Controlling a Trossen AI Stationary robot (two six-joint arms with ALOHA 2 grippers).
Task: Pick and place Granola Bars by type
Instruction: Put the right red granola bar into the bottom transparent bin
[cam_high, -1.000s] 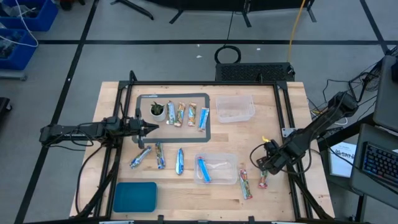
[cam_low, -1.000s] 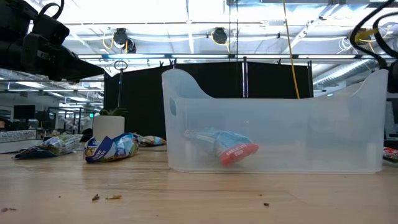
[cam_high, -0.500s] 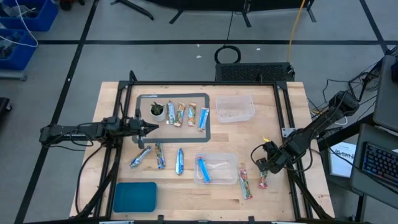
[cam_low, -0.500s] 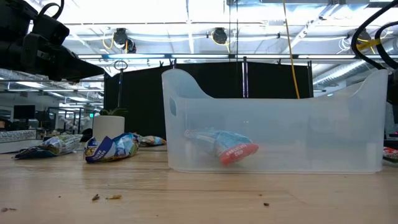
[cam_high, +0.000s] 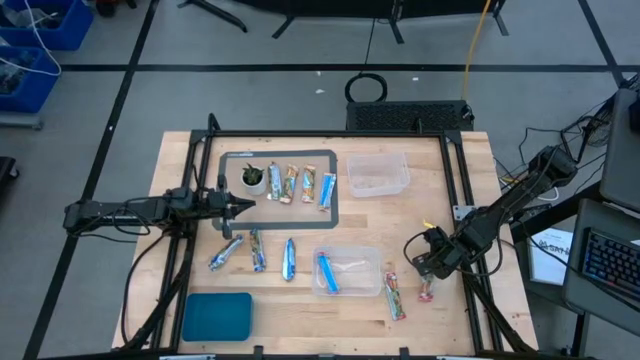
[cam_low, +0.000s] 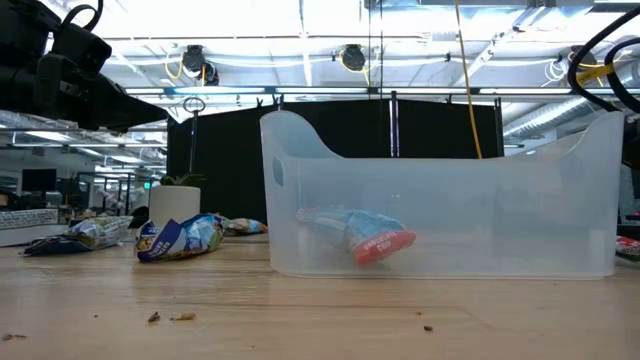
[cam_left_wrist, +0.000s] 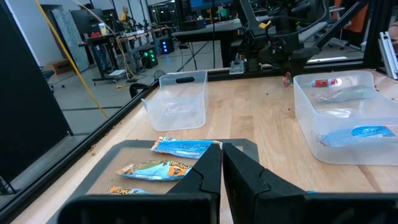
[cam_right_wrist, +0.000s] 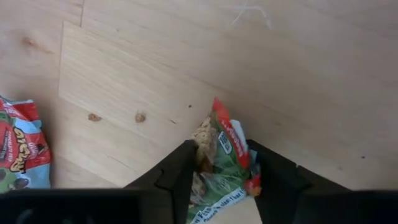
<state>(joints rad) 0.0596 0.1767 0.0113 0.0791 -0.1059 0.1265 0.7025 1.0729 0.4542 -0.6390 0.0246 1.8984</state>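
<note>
The right gripper (cam_right_wrist: 219, 163) is lowered at the table's (cam_high: 440, 190) front-right part, its fingers closed on a green-red granola bar (cam_right_wrist: 219, 158). A second red-green bar (cam_high: 395, 297) lies nearby on the wood. The left gripper (cam_high: 245, 208) is held w/ fingers closed, empty, beside the grey mat (cam_high: 334, 190) w/ four bars.

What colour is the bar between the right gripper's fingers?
Green with red edges, on the bar, clearest in the right wrist view.

A robotics lab: wooden workbench (cam_high: 300, 300), black curtain (cam_low: 330, 130), cluttered equipment desks (cam_left_wrist: 124, 34), exposed ceiling ducting (cam_low: 350, 55).
</note>
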